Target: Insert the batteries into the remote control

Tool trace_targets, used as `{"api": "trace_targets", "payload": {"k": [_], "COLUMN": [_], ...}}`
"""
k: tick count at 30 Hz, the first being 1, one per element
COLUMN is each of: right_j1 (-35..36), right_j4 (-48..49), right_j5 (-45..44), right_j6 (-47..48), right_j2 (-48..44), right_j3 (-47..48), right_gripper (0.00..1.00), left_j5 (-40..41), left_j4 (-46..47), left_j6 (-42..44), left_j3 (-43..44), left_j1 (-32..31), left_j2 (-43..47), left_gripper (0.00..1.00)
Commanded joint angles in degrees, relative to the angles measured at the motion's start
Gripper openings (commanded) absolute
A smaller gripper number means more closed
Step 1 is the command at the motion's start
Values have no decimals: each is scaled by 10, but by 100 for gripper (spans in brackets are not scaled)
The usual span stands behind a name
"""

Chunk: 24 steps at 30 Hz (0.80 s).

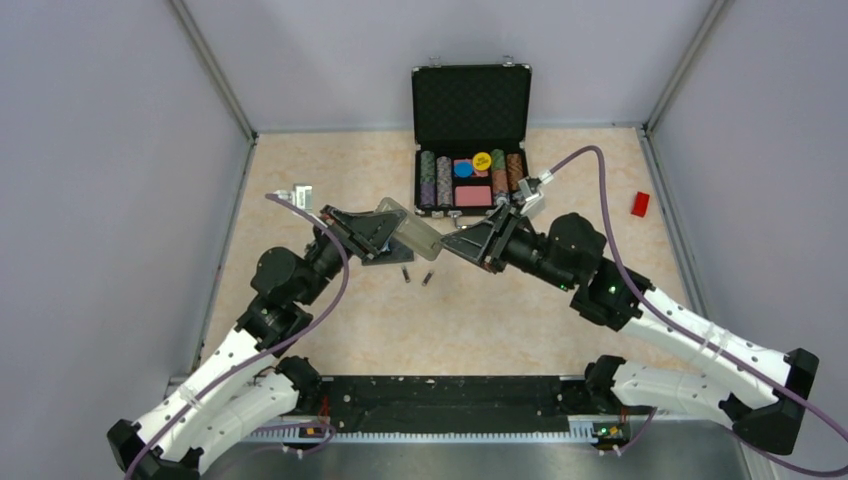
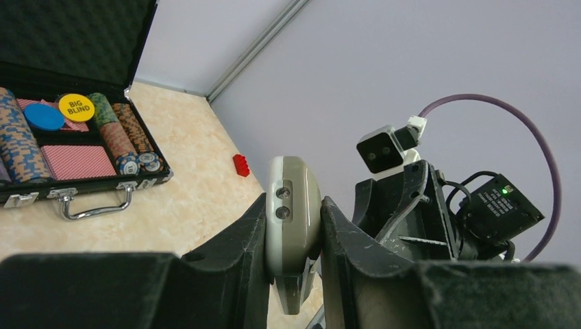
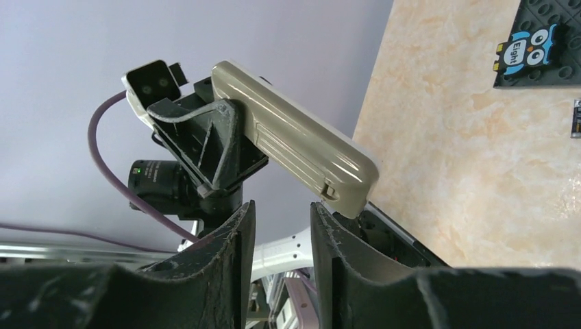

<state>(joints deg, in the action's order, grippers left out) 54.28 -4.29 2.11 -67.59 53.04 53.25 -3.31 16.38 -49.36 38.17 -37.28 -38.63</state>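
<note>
The remote control [image 1: 418,233] is held above the table, grey back up. My left gripper [image 1: 383,230] is shut on one end of it. In the left wrist view the remote [image 2: 294,181] is clamped on edge between the two fingers of that gripper [image 2: 293,214]. My right gripper [image 1: 463,243] is open and empty, right at the remote's free end. In the right wrist view its fingers [image 3: 282,209] stand a little apart just below the back cover's latch end [image 3: 329,185]. Two batteries [image 1: 407,273] [image 1: 427,278] lie on the table below the remote.
An open black case [image 1: 471,100] of poker chips stands at the back centre. A red block [image 1: 640,204] lies at the right. A black square pad [image 3: 541,41] with an owl sticker lies on the table under the left gripper.
</note>
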Motion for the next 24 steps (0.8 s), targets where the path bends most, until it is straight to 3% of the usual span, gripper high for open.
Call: {"api": "trace_targets", "payload": {"k": [1,16,20,24], "right_j1": [5,5,5,5], "right_j4": [38,34,24,22], "right_j5": [8,14,9,7], "right_j6": [-8,-44,-44,-49], "right_j2": [12,28,28,28], "right_j3": [25,-7,-8,-15], "right_gripper": [34,30,39,41], "left_j5": [2,-4,-7,-10], "left_j4": [25,50,52,52], "left_j6": [-1,0,3,3], "left_j3": [-2,-15,-17,-18], "left_j1": [-1,-1,-1,-1], "left_j2": [-4,-9,-7,-6], "left_gripper": [0,0,0,0]}}
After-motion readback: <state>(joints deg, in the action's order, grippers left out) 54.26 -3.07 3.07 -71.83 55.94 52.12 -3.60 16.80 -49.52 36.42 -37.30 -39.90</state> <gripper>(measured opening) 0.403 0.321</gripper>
